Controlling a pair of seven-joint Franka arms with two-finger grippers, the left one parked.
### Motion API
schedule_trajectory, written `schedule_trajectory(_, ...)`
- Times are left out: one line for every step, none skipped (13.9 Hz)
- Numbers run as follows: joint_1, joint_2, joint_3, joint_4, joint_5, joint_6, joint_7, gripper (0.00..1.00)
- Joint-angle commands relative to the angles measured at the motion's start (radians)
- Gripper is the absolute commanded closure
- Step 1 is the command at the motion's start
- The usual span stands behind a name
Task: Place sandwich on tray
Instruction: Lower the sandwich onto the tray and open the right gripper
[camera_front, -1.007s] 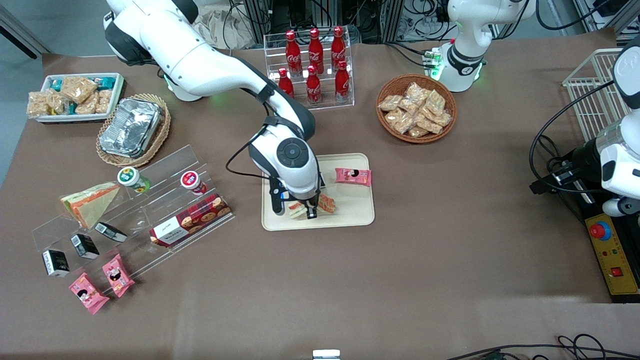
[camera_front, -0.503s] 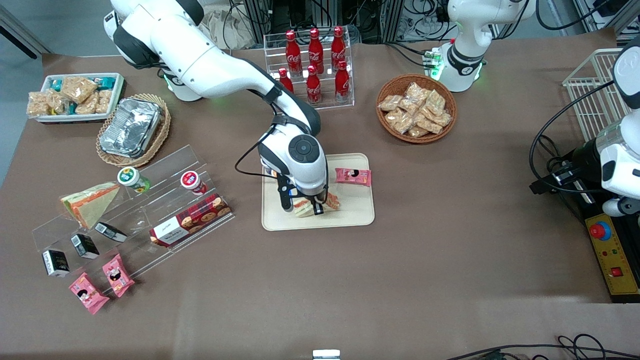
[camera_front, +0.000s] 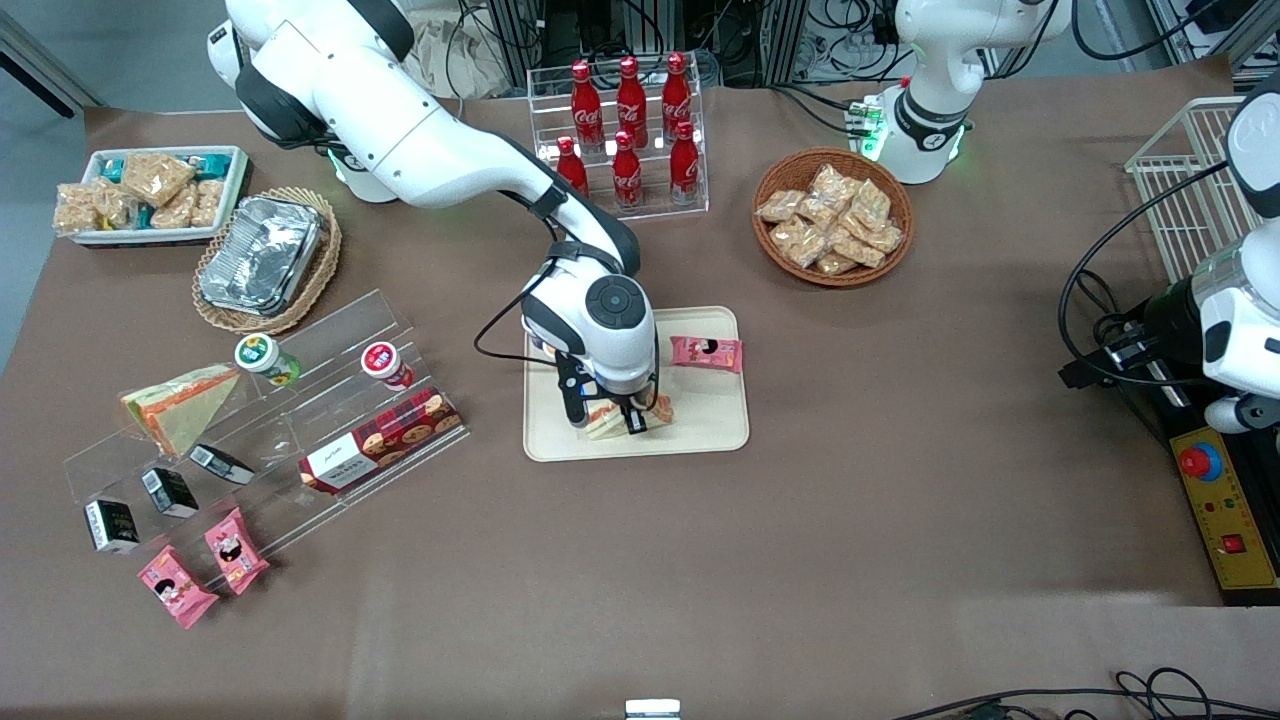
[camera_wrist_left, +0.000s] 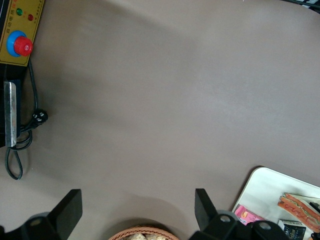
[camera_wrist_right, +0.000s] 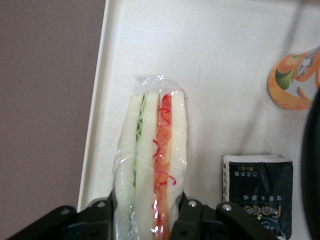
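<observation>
Gripper: the gripper (camera_front: 608, 418) is low over the tray, at the part of it nearer the front camera. In the wrist view its two fingers (camera_wrist_right: 187, 210) press on both flat sides of the sandwich, so it is holding the sandwich.

Sandwich: the sandwich (camera_wrist_right: 150, 165) stands on its edge between the fingers, with its layered side facing the wrist camera. It has white bread, a green strip and a red-orange strip, all in clear wrap. From the front, the sandwich (camera_front: 612, 420) peeks out under the gripper, over the tray. I cannot tell if its bottom touches the tray.

Tray: the tray (camera_front: 700, 420) is a flat cream one in the middle of the brown table (camera_front: 800, 520). In the wrist view the tray (camera_wrist_right: 225, 75) fills most of the picture under the sandwich.

Also on the tray: a pink snack pack (camera_front: 706, 352) lies farther from the front camera than the sandwich. A small black carton (camera_wrist_right: 257, 187) sits just beside the sandwich. An orange and white thing (camera_wrist_right: 292, 80) is at the picture's edge, only partly seen.

Other sandwich: another wedge (camera_front: 180, 405) rests on the clear shelf stand (camera_front: 330, 400), toward the working arm's end of the table, well apart from the tray.
</observation>
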Motion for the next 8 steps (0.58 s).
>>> schedule_trajectory(-0.005, 0.004, -0.003, 0.014, -0.035, 0.009, 0.027, 0.02)
schedule_trajectory(-0.011, -0.009, -0.001, 0.018, -0.034, 0.009, 0.018, 0.02)
schedule_trajectory(-0.021, -0.021, 0.000, 0.018, -0.029, 0.006, 0.013, 0.02)
schedule_trajectory(-0.035, -0.030, 0.005, 0.018, -0.021, 0.001, -0.007, 0.02)
schedule_trajectory(-0.038, -0.044, 0.007, 0.018, -0.014, -0.005, -0.024, 0.02)
schedule_trajectory(-0.040, -0.053, 0.007, 0.018, -0.008, -0.006, -0.028, 0.02)
schedule_trajectory(-0.043, -0.068, 0.007, 0.018, -0.006, -0.011, -0.039, 0.02)
schedule_trajectory(-0.054, -0.087, 0.010, 0.018, -0.001, -0.032, -0.059, 0.02)
